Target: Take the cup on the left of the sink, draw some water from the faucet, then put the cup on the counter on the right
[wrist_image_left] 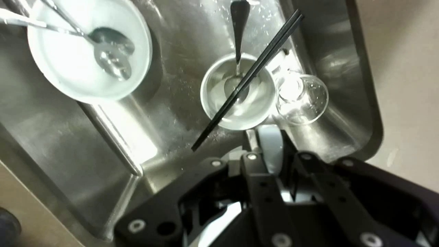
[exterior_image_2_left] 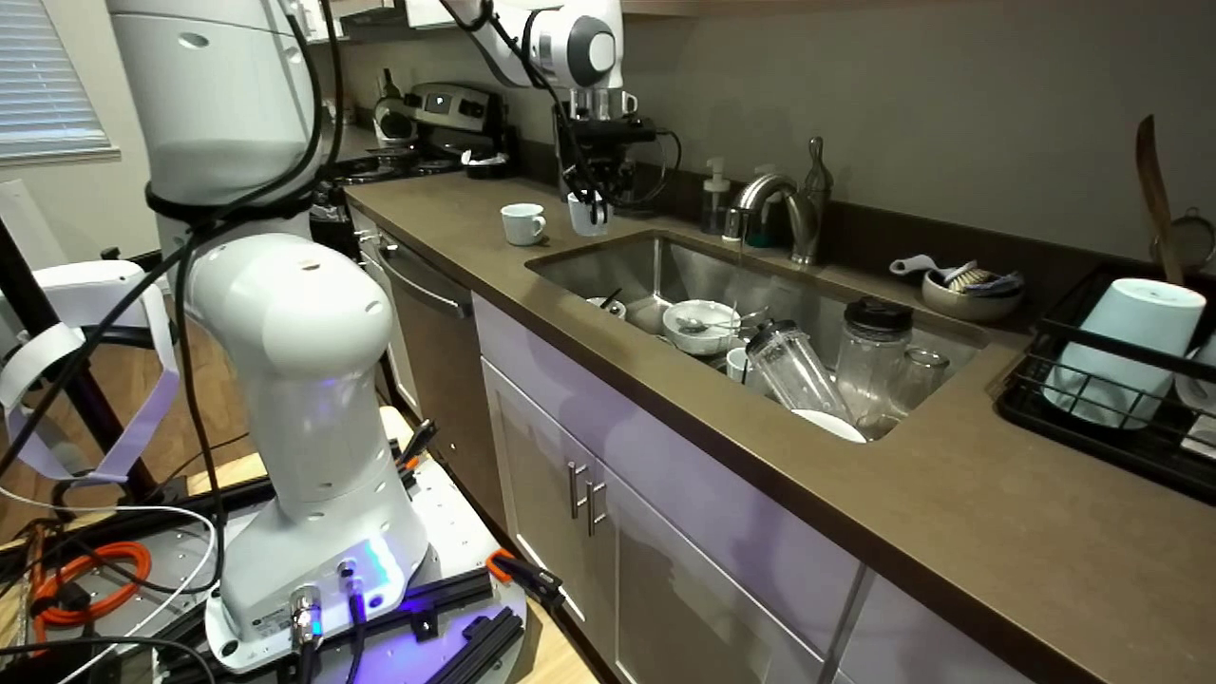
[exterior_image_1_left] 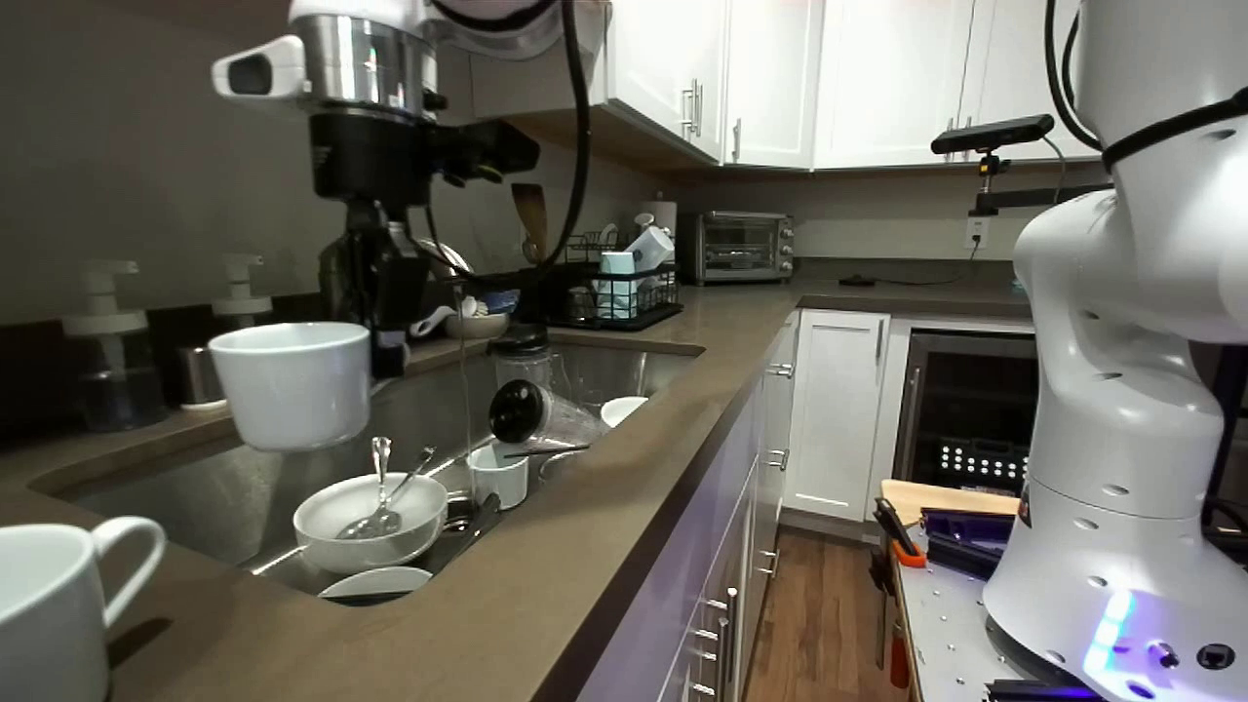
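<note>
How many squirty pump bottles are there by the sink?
2. Both stand on the counter behind the sink. In an exterior view, one pump bottle is picture-left of the held cup; the other pump bottle is partly hidden behind it. More may be hidden.

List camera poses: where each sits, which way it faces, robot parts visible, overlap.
An exterior view: sits near the standing mug, facing along the sink toward the toaster oven; base, arm, gripper show.
An exterior view: sits near the dish rack, facing obliquely across the sink toward the stove; base, arm, gripper show.
Wrist view: arm-mounted, facing down into the sink; gripper fingers show along the bottom.
Shared: both exterior views show the held cup, standing mug, sink and dish rack.
</note>
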Robot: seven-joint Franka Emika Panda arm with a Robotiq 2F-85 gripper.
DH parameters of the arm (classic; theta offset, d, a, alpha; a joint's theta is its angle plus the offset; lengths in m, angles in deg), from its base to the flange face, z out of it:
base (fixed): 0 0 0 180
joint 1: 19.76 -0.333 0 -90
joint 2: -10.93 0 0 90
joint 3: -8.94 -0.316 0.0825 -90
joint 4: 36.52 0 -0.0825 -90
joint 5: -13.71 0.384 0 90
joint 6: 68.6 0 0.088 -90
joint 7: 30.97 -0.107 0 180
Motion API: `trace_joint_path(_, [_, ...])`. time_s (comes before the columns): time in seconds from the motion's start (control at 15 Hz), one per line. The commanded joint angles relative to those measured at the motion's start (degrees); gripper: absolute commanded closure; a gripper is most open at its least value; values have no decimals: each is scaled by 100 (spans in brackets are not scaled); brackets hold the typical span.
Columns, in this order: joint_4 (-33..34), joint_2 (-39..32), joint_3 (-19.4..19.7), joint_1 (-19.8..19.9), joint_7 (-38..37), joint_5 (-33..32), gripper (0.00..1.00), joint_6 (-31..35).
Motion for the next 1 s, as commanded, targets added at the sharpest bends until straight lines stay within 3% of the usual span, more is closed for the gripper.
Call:
trace_joint_path(0.0, [-1052,802,120,225,-588,10,94,430])
trace_joint_path(0.27, [-1472,871,455,483,-874,-87,94,726])
trace_joint_path(0.93, [-1197,152,984,1015,-1468,-163,94,1356])
